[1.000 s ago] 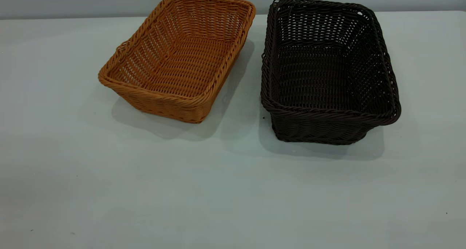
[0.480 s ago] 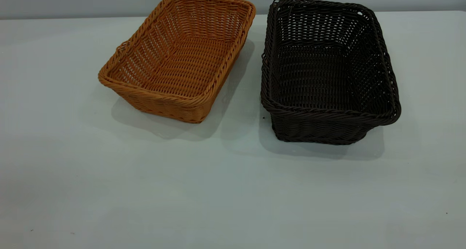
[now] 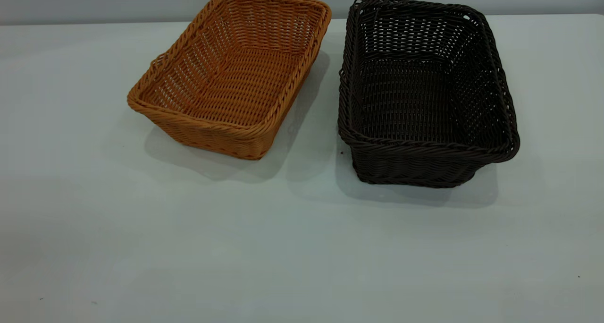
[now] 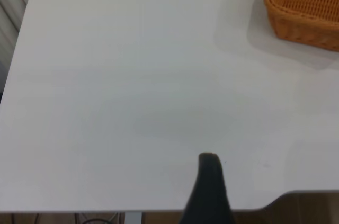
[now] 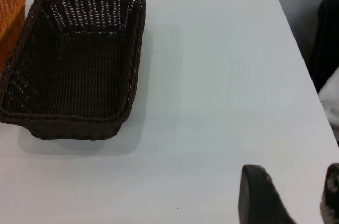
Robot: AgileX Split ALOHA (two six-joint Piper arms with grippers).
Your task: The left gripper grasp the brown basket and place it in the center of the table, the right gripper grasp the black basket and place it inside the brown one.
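Note:
The brown basket (image 3: 231,72) stands at the back left of the table (image 3: 283,247), turned at a slight angle. The black basket (image 3: 424,96) stands just right of it, apart from it. Both are empty. Neither gripper shows in the exterior view. In the left wrist view my left gripper (image 4: 275,192) hangs over the table's near edge, far from the brown basket's corner (image 4: 304,7); one black finger (image 4: 210,187) shows with nothing against it. In the right wrist view my right gripper (image 5: 292,195) is open and empty, well short of the black basket (image 5: 74,60).
The table's edge (image 4: 159,211) runs close under the left gripper. In the right wrist view the table's side edge (image 5: 299,38) has a dark object (image 5: 326,38) beyond it. Bare tabletop lies in front of both baskets.

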